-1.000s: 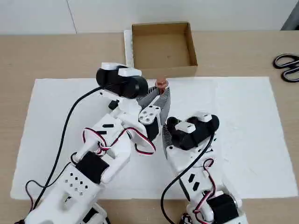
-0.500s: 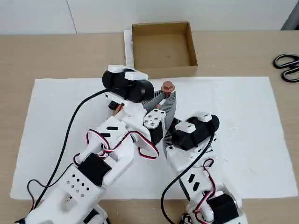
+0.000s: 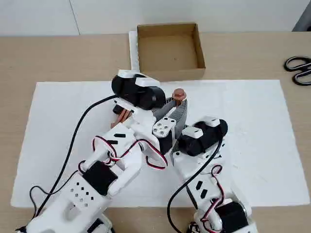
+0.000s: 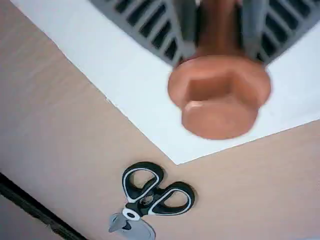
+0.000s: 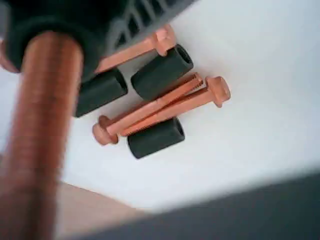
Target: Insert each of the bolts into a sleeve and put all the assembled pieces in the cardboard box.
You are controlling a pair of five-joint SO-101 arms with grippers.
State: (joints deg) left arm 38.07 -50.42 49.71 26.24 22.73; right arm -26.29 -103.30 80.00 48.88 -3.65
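Over the white sheet, just short of the cardboard box: copper bolt held head-up, clamped between the fingers of the left gripper. Lower down, its threaded tip at the mouth of a black sleeve pinched in the right gripper. Lying bunched on the sheet beside the arms: three loose sleeves and several loose bolts. Far off at the edge of the surface, black scissors.

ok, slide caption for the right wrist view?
Close up: bolt shaft at the mouth of a black sleeve; loose bolts and sleeves on the white sheet behind.
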